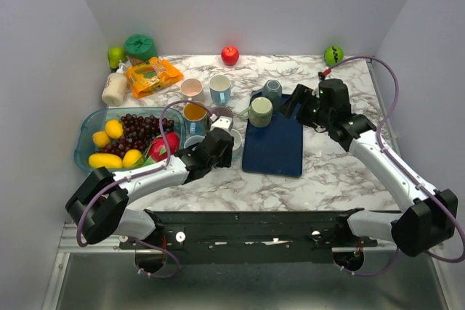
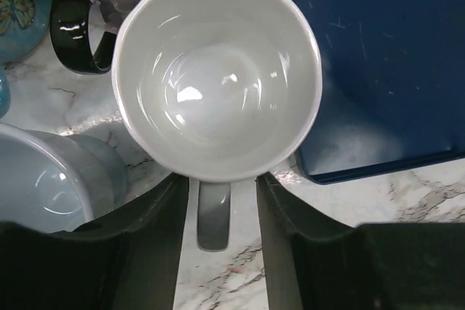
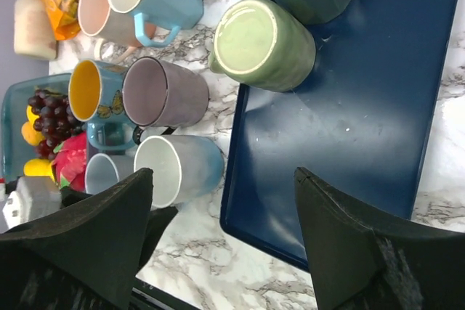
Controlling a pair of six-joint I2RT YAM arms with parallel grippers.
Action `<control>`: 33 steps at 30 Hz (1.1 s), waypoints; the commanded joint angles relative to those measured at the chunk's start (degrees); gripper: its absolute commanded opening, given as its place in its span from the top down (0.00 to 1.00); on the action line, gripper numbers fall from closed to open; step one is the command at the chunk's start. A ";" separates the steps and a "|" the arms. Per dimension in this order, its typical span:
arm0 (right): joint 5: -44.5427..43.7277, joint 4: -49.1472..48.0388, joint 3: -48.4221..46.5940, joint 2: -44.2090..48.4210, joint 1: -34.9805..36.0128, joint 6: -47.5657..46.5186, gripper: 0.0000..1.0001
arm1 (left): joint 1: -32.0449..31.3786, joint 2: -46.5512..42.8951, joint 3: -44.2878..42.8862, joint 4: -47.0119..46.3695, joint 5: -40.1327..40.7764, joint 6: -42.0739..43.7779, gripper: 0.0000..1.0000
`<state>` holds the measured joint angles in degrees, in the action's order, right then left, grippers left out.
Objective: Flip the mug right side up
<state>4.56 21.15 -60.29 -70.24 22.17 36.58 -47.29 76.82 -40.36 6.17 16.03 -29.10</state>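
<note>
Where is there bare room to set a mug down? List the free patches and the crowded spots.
Free: the near half of the blue mat, below the green mug; the marble strip in front of the mat; the back marble between the red apple and green ball. Crowded: the mug cluster between fruit bin and mat, where the left gripper sits.

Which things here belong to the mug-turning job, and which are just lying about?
Job: white mug, already rim up, handle inside the open left tool; green mug, seemingly bottom up on the blue tray; right tool, open above the tray.
Lying about: blue mug, fruit tub, apple, snack bag, bottle.
</note>
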 commanded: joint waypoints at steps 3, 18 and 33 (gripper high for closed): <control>-8.41 1.70 -1.40 -5.60 3.48 4.81 0.15 | -1.14 -3.86 -0.07 -2.22 2.95 -1.05 0.35; -26.87 12.33 -15.81 -23.97 13.07 25.72 0.12 | -1.32 -14.15 -9.38 3.76 1.20 6.33 0.07; -32.07 40.73 -48.86 -51.40 14.74 50.08 0.07 | -0.26 -17.74 -14.84 7.71 -6.71 7.66 0.02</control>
<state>-23.83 51.79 -105.06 -117.78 36.45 78.70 -47.97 62.85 -54.83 12.14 12.45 -21.63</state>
